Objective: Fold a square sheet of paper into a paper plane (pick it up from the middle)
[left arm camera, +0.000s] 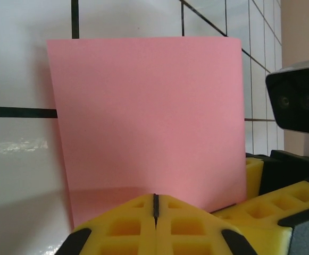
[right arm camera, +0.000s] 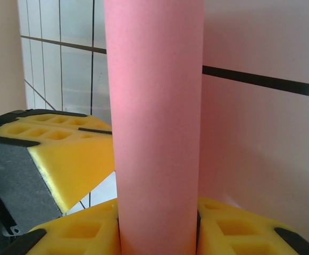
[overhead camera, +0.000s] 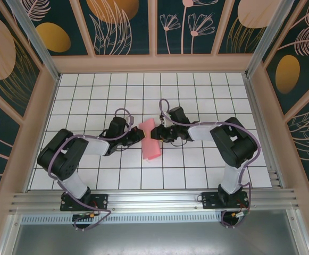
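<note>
The square sheet of paper point(overhead camera: 151, 149) is salmon pink and hangs bent between the two grippers at mid-table. My right gripper point(overhead camera: 157, 133) is part open around it. In the right wrist view the sheet point(right arm camera: 157, 122) stands as a curled column between the yellow fingers point(right arm camera: 85, 228). My left gripper point(overhead camera: 139, 136) is shut, its yellow fingertips point(left arm camera: 133, 223) pressed together at the lower edge of the flat pink face point(left arm camera: 149, 117). I cannot tell whether any paper is nipped between them. No pointed paper plane shape shows.
The floor is white tile with a black grid point(overhead camera: 197, 95), walled by tan frames and floral panels point(overhead camera: 122, 21). The right arm's finger and camera point(left arm camera: 298, 101) sit close on the left gripper's right. An aluminium rail point(overhead camera: 154, 199) runs along the near edge.
</note>
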Available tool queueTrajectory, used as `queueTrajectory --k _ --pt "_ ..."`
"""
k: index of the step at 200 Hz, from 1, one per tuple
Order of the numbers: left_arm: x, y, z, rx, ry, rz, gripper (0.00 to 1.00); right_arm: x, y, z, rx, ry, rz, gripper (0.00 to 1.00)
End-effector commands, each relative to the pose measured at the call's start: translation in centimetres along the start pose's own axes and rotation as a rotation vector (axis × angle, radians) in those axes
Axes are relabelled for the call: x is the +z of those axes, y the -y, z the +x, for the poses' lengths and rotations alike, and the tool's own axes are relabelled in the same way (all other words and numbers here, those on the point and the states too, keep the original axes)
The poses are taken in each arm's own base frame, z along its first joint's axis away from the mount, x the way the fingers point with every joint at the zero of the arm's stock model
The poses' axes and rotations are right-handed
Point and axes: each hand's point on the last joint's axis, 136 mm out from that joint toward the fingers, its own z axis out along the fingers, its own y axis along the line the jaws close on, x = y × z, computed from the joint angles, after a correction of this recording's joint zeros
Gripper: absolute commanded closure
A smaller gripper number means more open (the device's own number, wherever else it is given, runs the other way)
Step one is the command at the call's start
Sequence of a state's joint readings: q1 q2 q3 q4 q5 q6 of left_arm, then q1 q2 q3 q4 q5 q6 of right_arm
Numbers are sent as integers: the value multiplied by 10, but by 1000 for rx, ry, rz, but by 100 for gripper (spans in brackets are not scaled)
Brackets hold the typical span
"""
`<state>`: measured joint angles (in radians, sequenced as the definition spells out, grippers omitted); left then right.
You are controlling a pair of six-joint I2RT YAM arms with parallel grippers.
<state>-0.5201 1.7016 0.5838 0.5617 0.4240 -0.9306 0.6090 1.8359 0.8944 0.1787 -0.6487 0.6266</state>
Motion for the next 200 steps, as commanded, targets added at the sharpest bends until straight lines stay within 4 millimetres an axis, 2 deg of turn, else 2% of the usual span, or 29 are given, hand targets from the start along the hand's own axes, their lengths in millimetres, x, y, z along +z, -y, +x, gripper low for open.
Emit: queueTrajectory --k 1,47,77,141,170,200 --pt "10 -4 2 1 -16 -6 100 2 11 5 12 -23 25 63" --pt "15 -21 8 -12 -32 -47 100 -3 17 5 45 -25 95 60" --pt "17 -24 11 -15 -42 -52 100 -10 15 3 47 -12 127 50" --pt "19 -19 10 -8 -49 -36 100 -22 29 7 -13 -1 348 28" --pt "19 -14 9 -8 -49 -18 100 -17 22 11 -64 -7 415 22" --pt "19 -9 10 -5 -53 5 100 -9 26 17 -65 -12 476 22"
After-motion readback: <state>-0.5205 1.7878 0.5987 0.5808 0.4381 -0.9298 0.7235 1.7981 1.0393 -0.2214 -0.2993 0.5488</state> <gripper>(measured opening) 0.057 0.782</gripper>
